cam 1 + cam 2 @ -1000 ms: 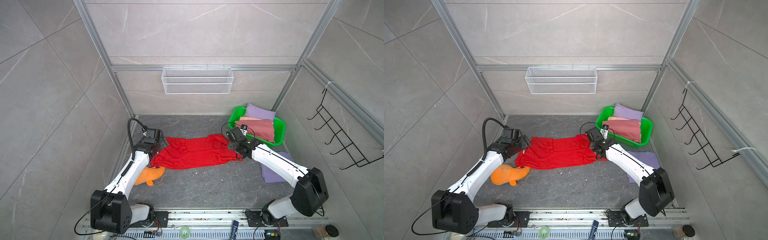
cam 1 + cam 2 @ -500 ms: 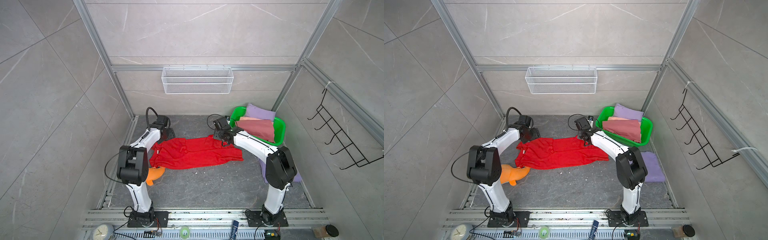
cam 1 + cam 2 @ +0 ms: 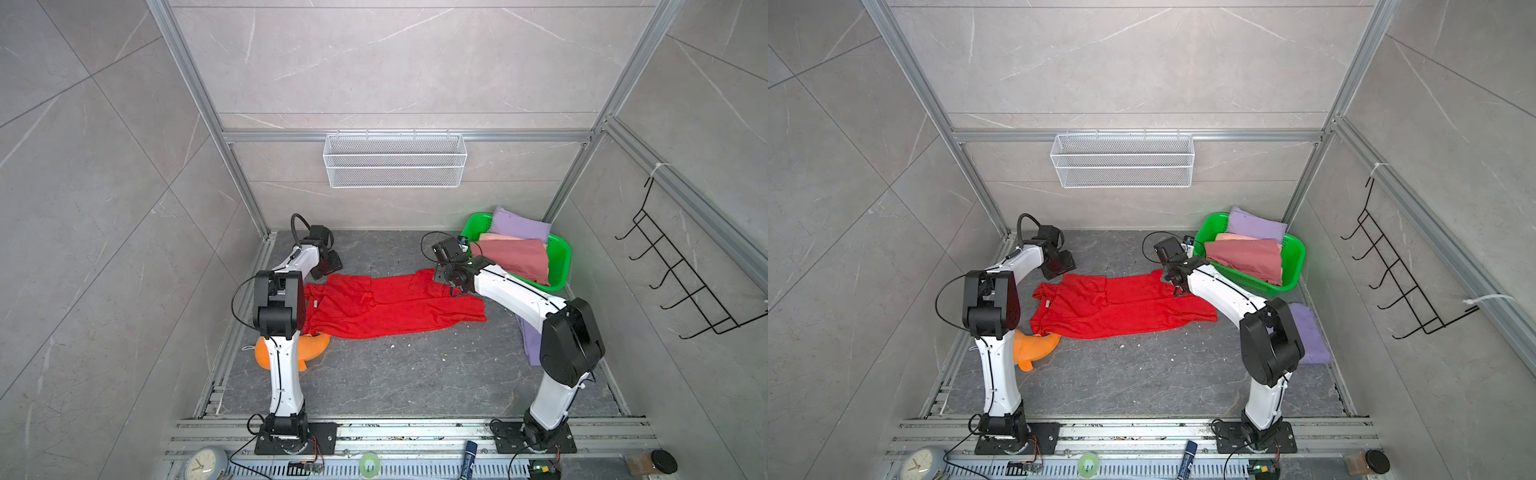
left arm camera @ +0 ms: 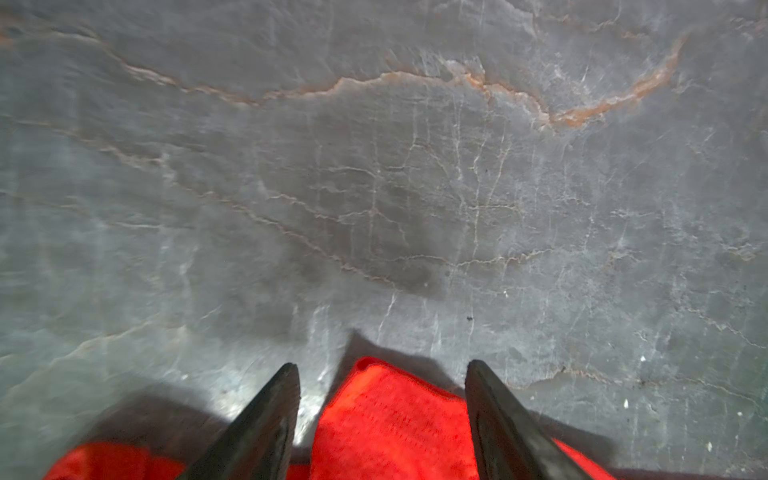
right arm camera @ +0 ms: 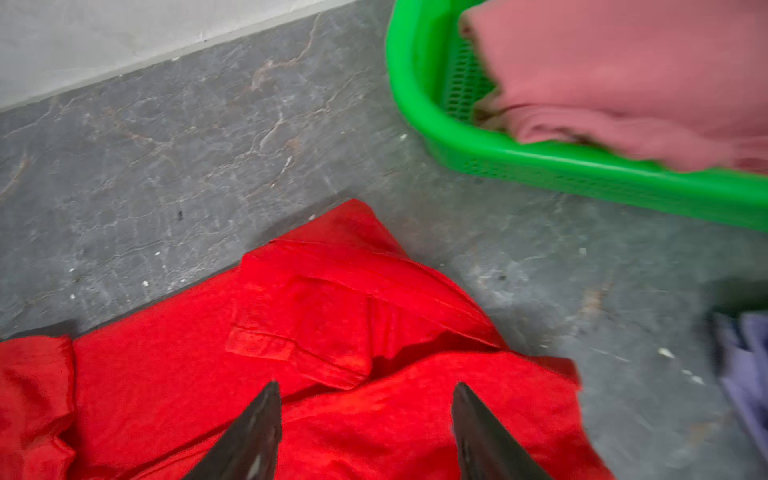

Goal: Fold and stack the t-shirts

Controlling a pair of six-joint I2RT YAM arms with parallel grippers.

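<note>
A bright red t-shirt (image 3: 386, 307) lies spread flat on the dark floor in both top views. My left gripper (image 3: 330, 264) sits low at its far left corner. In the left wrist view that gripper (image 4: 381, 365) is open, with a red corner (image 4: 386, 419) lying between the fingers, untouched by either. My right gripper (image 3: 441, 279) hovers over the far right corner. The right wrist view shows it (image 5: 365, 384) open above rumpled red cloth (image 5: 316, 316). Lavender (image 3: 517, 224), pale peach (image 3: 494, 237) and dusty rose (image 3: 515, 257) t-shirts lie in the basket. Another lavender t-shirt (image 3: 1308, 332) lies folded on the floor, right.
The green mesh basket (image 3: 559, 257) stands at the back right, close to my right gripper. An orange plush toy (image 3: 313, 349) lies by the shirt's near left corner, partly behind my left arm. A white wire shelf (image 3: 395, 160) hangs on the back wall; black hooks (image 3: 685, 282) hang on the right wall.
Both grippers have come down and moved back to the shirt's far corners. The left jaws have narrowed. The shirt lies as before.
</note>
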